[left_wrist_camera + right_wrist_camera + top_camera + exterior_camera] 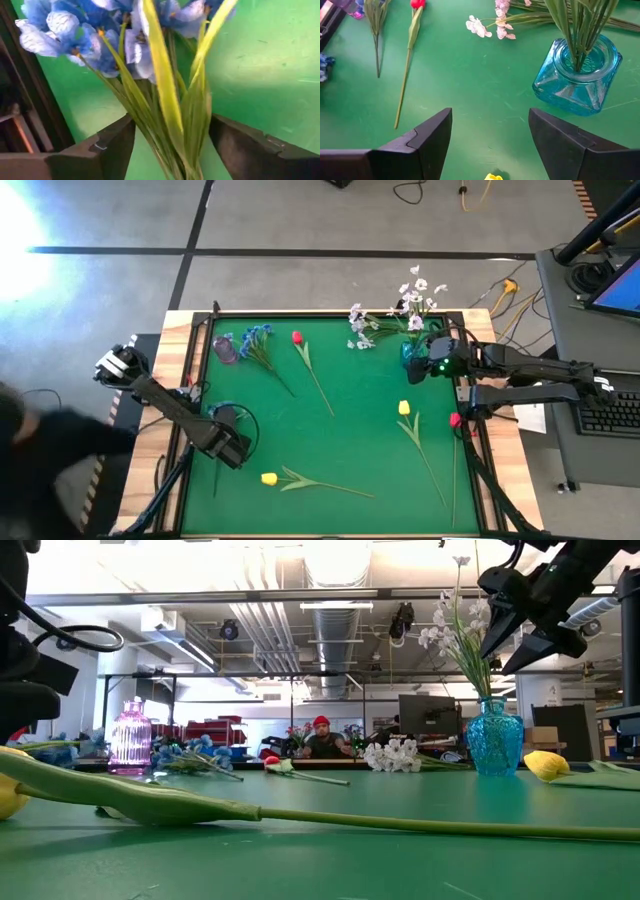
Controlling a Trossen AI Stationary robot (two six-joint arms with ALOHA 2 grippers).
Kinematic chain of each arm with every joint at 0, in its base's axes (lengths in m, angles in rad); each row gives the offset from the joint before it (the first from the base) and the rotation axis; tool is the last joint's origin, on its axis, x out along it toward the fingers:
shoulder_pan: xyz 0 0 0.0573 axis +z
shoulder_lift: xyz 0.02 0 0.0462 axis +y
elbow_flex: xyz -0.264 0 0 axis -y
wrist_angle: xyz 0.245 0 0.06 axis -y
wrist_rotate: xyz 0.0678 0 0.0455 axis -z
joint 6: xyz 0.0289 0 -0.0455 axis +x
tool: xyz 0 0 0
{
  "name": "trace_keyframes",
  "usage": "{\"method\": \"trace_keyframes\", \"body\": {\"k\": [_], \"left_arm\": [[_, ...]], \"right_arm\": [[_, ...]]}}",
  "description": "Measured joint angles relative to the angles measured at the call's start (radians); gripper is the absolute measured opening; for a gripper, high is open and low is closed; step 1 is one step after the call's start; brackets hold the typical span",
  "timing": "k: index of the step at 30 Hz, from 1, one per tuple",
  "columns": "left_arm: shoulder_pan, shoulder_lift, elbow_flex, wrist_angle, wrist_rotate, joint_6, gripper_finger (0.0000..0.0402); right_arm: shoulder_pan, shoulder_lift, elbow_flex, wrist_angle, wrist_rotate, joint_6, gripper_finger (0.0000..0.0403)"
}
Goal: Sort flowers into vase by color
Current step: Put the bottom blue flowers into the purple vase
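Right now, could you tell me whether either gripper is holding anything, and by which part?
The left gripper has a bunch of blue flowers between its fingers, at the stems; a firm grip cannot be told. The right gripper is open, holding nothing.
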Motion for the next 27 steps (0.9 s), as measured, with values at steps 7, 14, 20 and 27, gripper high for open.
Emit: {"method": "trace_keyframes", "body": {"k": [7,14,20,27], "left_arm": [[0.0,0.007,0.0,0.011,-0.004,0.022,0.0168],[0.0,0.006,0.014,0.01,-0.017,0.056,0.007],[0.002,-0.007,0.03,0.0,-0.033,0.086,0.0007],[0.001,-0.061,0.124,0.007,-0.185,0.217,0.0004]], "right_arm": [[0.0,0.0,0.0,0.0,0.0,-0.004,0.0258],[0.0,0.0,0.0,0.0,0.0,-0.016,0.025],[0.0,-0.001,0.0,0.0,0.0,-0.026,0.0249],[0.013,-0.003,0.022,0.001,-0.05,-0.04,0.0249]]}}
